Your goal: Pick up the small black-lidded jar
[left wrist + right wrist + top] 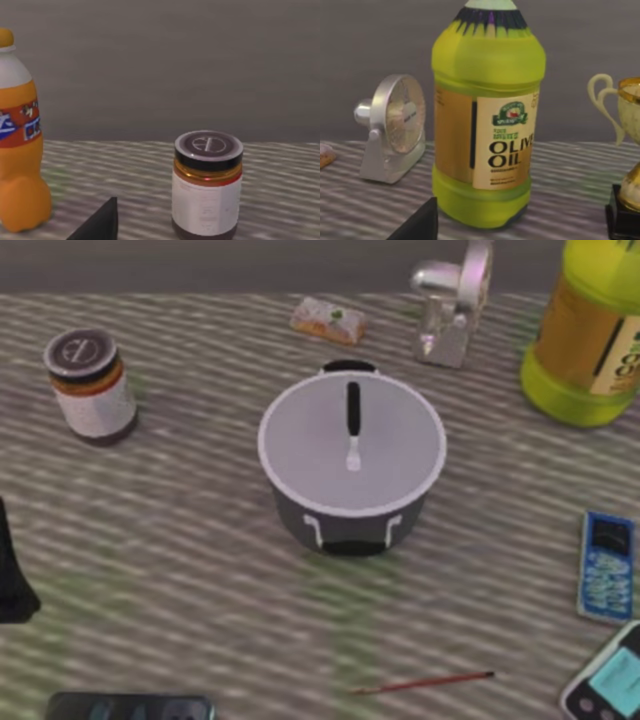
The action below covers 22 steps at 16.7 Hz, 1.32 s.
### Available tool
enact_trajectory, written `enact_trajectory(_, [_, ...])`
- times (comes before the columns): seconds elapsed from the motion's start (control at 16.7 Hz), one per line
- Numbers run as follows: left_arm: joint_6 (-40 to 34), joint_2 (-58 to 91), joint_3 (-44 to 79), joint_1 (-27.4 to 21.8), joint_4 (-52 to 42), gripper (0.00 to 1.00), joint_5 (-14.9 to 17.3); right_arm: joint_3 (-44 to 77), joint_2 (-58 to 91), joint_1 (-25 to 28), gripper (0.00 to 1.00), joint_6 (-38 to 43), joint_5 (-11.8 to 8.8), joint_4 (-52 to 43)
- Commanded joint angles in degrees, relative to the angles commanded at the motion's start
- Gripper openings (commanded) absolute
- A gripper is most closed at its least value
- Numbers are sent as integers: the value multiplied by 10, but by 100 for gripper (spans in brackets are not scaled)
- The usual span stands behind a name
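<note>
Along the near edge of the table (180,540) lie a dark slab (130,707) towards the left corner, a red pencil (425,681) right of the middle, and a phone (610,680) in the right corner. Just beyond the phone, by the right edge, lies a blue handset (606,567).

At the left edge, a little farther in, the dark left arm (12,570) reaches just over the table, well apart from everything on it. Its wrist view shows only a dark sliver of the left tool (100,222), so I cannot tell whether it is apart or together. The same goes for the right tool (420,222), also just a dark sliver in its own wrist view; the top view does not show that arm.

In the middle of the table stands a grey pot (300,515), lid on, with a black handle across the lid.

Farther back, near the far left corner, the jar (90,385) stands upright and alone, untouched. It has a black lid with a pale ring mark, an orange band and a white label. The left wrist view faces the jar (207,190) and also shows an orange soda bottle (17,140) standing apart from it.

Along the far edge sit a snack bar (327,320), a silver fan (455,305) and, in the right corner, a yellow-green oil bottle (585,335). The right wrist view faces that oil bottle (487,115), which stands between the fan (395,130) and a gold trophy (627,150)
</note>
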Motion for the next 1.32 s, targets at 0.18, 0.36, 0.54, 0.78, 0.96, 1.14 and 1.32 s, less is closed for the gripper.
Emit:
enact_trajectory(0.18, [1, 5, 3, 0, -4, 100, 0, 0, 0, 0, 100, 0, 0, 0])
enact_trajectory(0.36, [6, 54, 41, -2, -39, 100, 2, 0, 0, 0, 100, 0, 0, 0])
enact_trajectory(0.54, [15, 145, 124, -5, -99, 100, 5, 0, 0, 0, 100, 0, 0, 0])
enact_trajectory(0.78, [32, 315, 297, -12, -205, 100, 11, 0, 0, 0, 100, 0, 0, 0])
enact_trajectory(0.96, [46, 468, 460, -16, -297, 100, 16, 0, 0, 0, 100, 0, 0, 0])
enact_trajectory(1.14, [60, 636, 638, -21, -396, 100, 21, 0, 0, 0, 100, 0, 0, 0])
enact_trajectory(1.32, [74, 812, 822, -23, -495, 100, 23, 0, 0, 0, 100, 0, 0, 0])
